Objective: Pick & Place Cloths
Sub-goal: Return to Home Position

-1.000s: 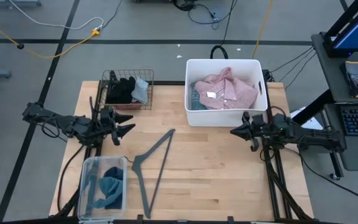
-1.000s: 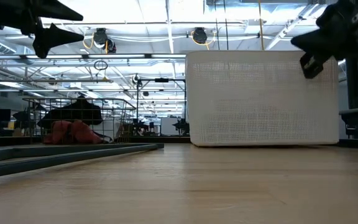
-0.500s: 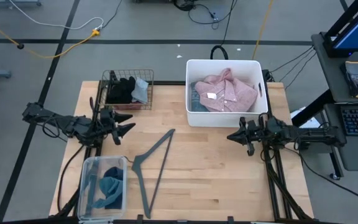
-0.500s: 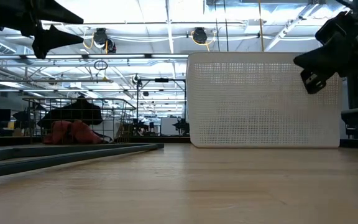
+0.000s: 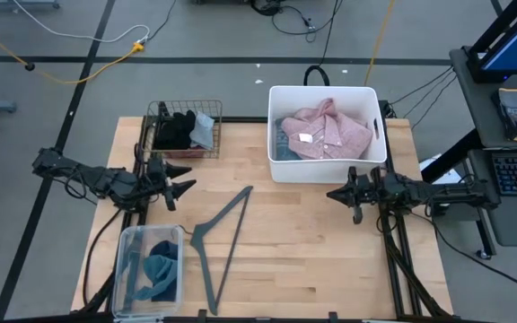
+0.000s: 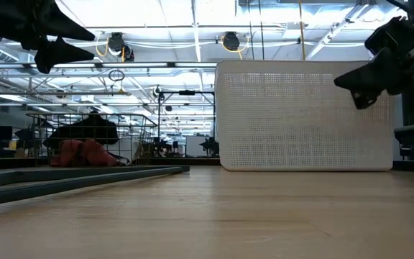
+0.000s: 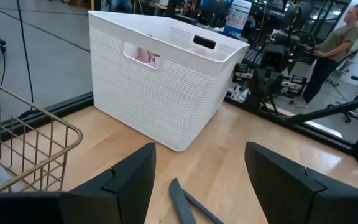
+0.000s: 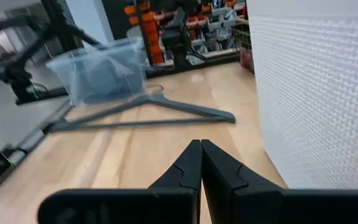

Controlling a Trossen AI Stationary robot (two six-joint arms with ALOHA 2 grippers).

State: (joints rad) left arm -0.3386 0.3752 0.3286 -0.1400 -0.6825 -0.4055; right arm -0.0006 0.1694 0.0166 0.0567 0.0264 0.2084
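We see the pink checked shirt point(image 5: 326, 132) lying in the white bin point(image 5: 323, 87). The black piece point(image 5: 173, 130) and the pale grey-blue piece point(image 5: 204, 131) sit in the wire basket point(image 5: 185, 103), and the teal piece point(image 5: 160, 269) is in the clear box point(image 5: 148, 231). The right gripper point(image 5: 332, 194) hovers just beside the bin, apart from the shirt, its fingers pressed together on nothing. The left gripper point(image 5: 189, 178) hangs near the basket, spread wide and empty. The grey hanger point(image 5: 223, 238) lies on the table point(image 5: 312, 260) between them.

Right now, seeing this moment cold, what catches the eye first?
The pink shirt heaped in the white bin on the right arm's side of the table stands out. A grey hanger lies flat mid-table, between the open left hand and the shut right hand, both empty.
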